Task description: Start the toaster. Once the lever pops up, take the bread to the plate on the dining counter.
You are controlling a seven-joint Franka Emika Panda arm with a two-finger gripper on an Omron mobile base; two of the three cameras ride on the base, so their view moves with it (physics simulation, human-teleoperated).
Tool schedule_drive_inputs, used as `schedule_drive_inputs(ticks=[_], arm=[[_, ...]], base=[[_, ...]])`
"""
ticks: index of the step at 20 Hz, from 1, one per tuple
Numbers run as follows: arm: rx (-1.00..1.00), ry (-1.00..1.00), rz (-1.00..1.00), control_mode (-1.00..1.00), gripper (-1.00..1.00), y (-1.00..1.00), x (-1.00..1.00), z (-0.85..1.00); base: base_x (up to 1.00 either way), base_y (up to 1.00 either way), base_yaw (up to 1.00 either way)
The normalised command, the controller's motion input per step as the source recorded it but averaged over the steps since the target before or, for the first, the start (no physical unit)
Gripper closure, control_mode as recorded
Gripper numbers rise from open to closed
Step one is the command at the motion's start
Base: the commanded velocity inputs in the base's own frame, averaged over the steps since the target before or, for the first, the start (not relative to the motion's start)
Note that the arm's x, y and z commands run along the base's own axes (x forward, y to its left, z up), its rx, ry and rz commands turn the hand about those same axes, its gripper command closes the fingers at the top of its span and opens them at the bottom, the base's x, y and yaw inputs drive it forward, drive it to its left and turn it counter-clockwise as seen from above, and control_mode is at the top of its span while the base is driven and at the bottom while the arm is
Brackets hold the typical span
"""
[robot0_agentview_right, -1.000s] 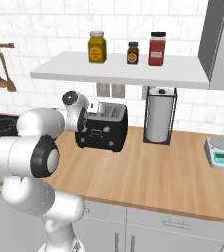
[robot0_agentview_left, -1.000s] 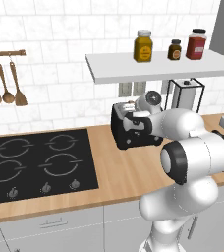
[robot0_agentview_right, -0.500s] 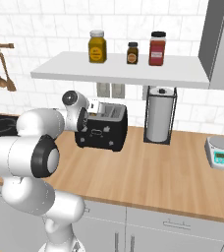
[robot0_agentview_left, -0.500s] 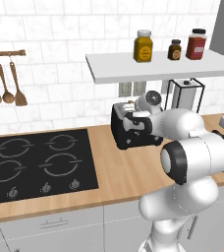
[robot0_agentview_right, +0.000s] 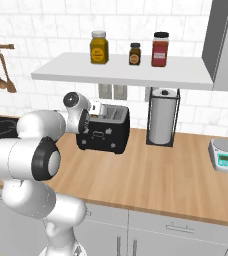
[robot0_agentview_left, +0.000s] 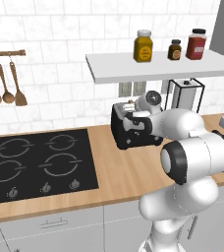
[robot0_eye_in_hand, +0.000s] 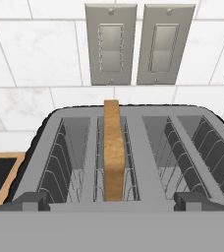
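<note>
Left base view: toaster (robot0_agentview_left: 133, 129) stood on the counter (robot0_agentview_left: 119, 172) right of the hob (robot0_agentview_left: 35, 165), gripper (robot0_agentview_left: 133, 119) over it.

Right base view: toaster (robot0_agentview_right: 105, 131) left of the towel holder (robot0_agentview_right: 161, 117).

Hand view: bread (robot0_eye_in_hand: 113, 150) stood upright in the second slot from left, long edge running toward the wall; jaws apart, gripping nothing.

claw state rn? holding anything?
Claw: open, holding nothing, poised above the toaster with the bread standing in a slot.

Black toaster (robot0_agentview_right: 104, 133) standing toward the back edge of the wooden worktop (robot0_agentview_right: 151, 175), paper-towel holder (robot0_agentview_right: 162, 117) just beside it, scale (robot0_agentview_right: 226, 155) near the right edge.
</note>
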Motion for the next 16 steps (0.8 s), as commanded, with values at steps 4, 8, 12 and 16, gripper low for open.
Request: schedule_drive_inputs(ticks=[4,8,12,16], arm=[[0.0,0.0,0.0,-1.0,-1.0,0.0,0.0,0.0],[0.0,0.0,0.0,-1.0,-1.0,0.0,0.0,0.0],[0.0,0.0,0.0,-1.0,-1.0,0.0,0.0,0.0],[0.0,0.0,0.0,-1.0,-1.0,0.0,0.0,0.0]], base=[[0.0,0.0,0.0],[0.0,0.0,0.0],[0.0,0.0,0.0],[0.0,0.0,0.0]])
